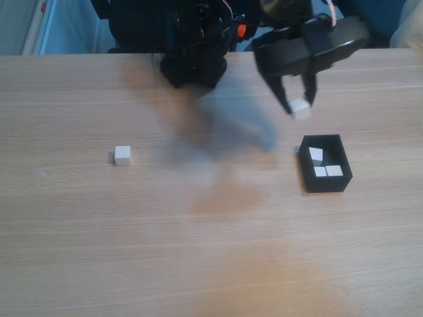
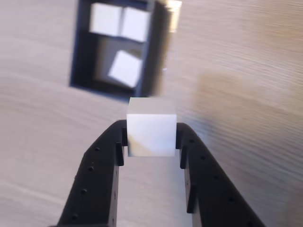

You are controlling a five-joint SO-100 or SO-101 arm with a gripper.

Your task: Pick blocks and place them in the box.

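Blocks: three in box (image 1: 324, 185), one in hand (image 2: 151, 142), one on table (image 1: 198, 251)

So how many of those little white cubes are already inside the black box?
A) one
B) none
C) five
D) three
D: three blocks sit inside the box, two side by side and one tilted, while the tool holds a fourth block and another block lies out on the table.
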